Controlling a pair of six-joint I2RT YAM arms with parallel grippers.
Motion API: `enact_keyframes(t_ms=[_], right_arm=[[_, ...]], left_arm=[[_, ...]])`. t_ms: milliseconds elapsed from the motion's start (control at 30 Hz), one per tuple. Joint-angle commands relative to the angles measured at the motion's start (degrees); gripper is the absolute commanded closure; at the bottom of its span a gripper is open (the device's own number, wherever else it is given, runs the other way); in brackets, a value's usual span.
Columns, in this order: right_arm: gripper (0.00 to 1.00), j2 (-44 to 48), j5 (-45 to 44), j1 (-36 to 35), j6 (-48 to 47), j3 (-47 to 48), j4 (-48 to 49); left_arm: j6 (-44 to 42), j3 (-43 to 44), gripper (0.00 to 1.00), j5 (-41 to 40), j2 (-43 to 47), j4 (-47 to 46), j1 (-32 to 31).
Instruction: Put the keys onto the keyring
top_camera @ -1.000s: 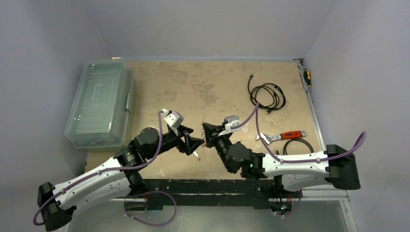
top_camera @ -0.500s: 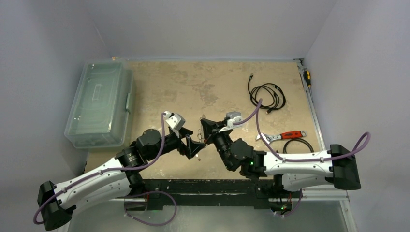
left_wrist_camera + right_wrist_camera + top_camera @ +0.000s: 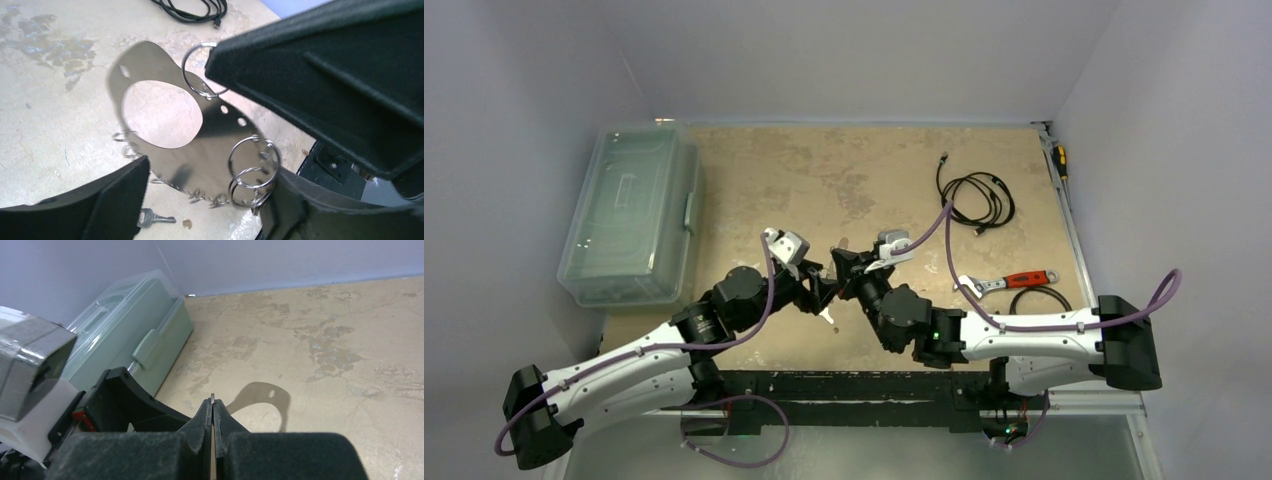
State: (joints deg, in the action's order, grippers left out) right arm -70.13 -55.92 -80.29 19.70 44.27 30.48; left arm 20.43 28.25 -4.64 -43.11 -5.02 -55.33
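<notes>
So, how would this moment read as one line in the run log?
right gripper: shut on split ring of keyring | left gripper: jaws apart around keyring, grip unclear | silver key: on table, not threaded

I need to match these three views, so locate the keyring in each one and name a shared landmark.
Top external: keyring, a pale sliver between the grippers, centre.
Left wrist: holed metal plate filling the middle.
Right wrist: lower centre, just beyond the closed jaws.
Shared landmark: the right gripper, pinching one of its small rings.
</notes>
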Motion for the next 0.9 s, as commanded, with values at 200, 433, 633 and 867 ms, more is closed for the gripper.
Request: enact_keyframes(t_ms=[200, 433, 633, 867], right_arm=[[1.0, 1.35, -0.64, -0.08, 1.69, 0.54, 2.55], [1.0, -3.04, -2.15, -0.13, -0.87, -0.15, 7.64], [1.0, -8.1, -0.79, -0.18, -0.91, 1.58, 9.11], [1.0, -7.56, 2.33, -0.1, -5.91, -1.75, 14.82]], left_arm=[[-4.49, -2.32, 1.0, -3.66, 3.62, -6.78, -0.39], [-1.75, -0.14, 1.0, 1.83, 3.68, -7.35, -0.39], [-0.83, 1.04, 1.0, 5.36, 1.32, -8.14, -0.39], [-0.73, 3.76, 1.0, 2.9, 2.91, -2.73, -0.39]])
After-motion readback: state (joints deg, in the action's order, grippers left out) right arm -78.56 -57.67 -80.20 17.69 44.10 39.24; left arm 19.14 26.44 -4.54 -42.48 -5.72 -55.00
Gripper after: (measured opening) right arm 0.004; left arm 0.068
